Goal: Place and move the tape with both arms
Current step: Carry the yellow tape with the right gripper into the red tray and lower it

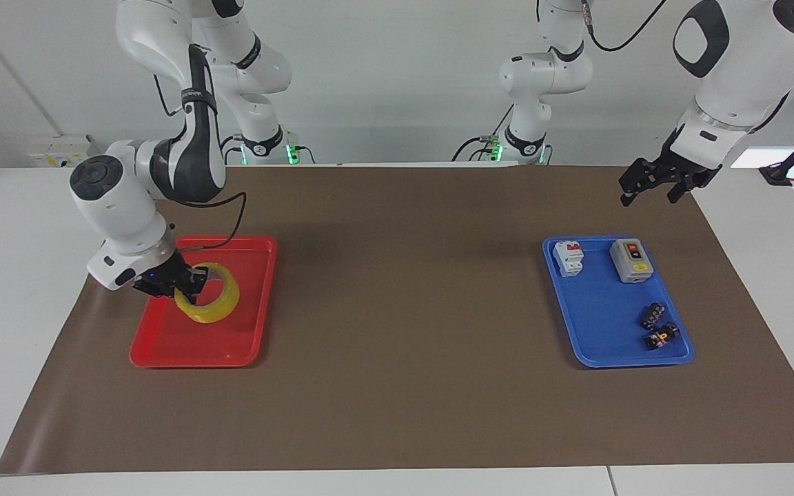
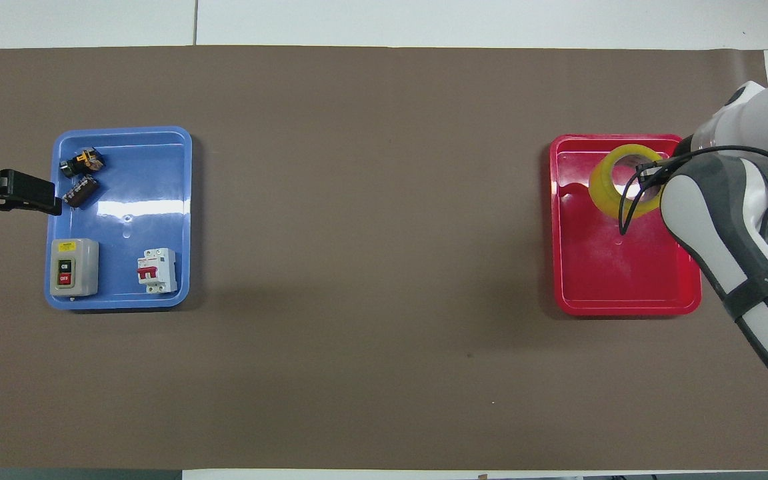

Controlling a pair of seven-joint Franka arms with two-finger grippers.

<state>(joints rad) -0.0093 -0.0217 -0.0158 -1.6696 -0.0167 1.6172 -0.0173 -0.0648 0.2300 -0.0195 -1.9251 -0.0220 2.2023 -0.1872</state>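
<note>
Right gripper (image 1: 187, 286) pinches the yellow tape (image 1: 212, 303) over the red tray (image 1: 163, 348), frame's lower left — left gripper (image 1: 648, 186) waits upper right, fingers spread.

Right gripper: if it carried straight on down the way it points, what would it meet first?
Probably the floor of the red tray: the right gripper, shut on the tape, points down over it, though its height is unclear.
</note>
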